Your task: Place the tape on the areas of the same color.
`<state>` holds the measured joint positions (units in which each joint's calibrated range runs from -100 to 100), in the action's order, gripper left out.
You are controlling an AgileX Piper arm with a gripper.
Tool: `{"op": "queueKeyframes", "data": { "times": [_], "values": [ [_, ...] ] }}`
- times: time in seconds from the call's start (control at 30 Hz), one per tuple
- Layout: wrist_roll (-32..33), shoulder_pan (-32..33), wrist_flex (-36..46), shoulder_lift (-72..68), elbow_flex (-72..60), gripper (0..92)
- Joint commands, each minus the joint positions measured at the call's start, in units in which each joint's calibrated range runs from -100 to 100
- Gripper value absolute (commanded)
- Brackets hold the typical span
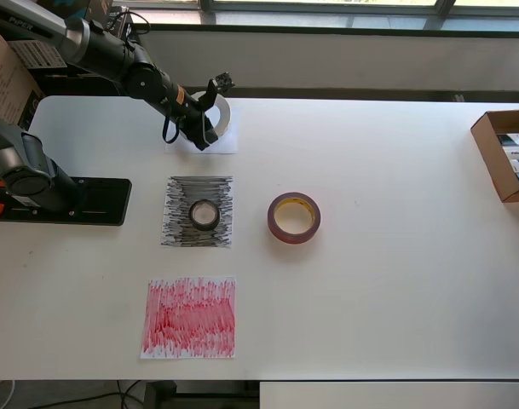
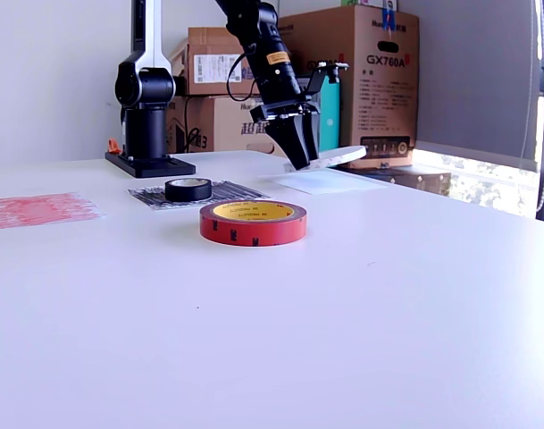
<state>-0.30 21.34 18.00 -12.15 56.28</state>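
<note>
— Why is the white tape roll [image 2: 337, 158] hanging at a slant like that?

— The gripper [image 1: 207, 122] has its fingers pinched on one side of the ring, so the free side sticks out and tips. It's held just above the plain white sheet [image 2: 323, 181], not flat on it. My guess is it's about to be lowered there, white on white.

— And the other rolls?

— Going out from that white sheet: the next square toward the front edge is the black-scribbled sheet [image 1: 198, 212], and the small black tape roll [image 1: 204, 215] already sits in its middle. The dark red tape roll [image 1: 294, 217] lies flat on the bare table [image 1: 395, 256], beside the black sheet and well apart from the red-scribbled sheet [image 1: 189, 318], which is farthest from the white one and holds nothing.

— What are they like up close?

— The white roll looks wide, thin and pale, and opaque. The red one is a glossy band with a yellowish core. The black one is squat and matte. The sheets are thin paper, hatched in rough pen strokes.
</note>
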Motion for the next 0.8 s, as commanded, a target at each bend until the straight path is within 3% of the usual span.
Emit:
{"op": "queueKeyframes", "data": {
  "times": [0.0, 0.13, 0.43, 0.77],
  "values": [
    [-0.1, 0.2, 0.7, -0.6, 0.6, 11.7],
    [-0.1, 0.2, 0.7, -0.6, 0.8, 24.0],
    [-0.1, 0.2, 0.7, -0.6, 0.7, 39.5],
    [0.6, -0.4, 0.3, -0.5, -0.3, 44.2]
  ]
}}
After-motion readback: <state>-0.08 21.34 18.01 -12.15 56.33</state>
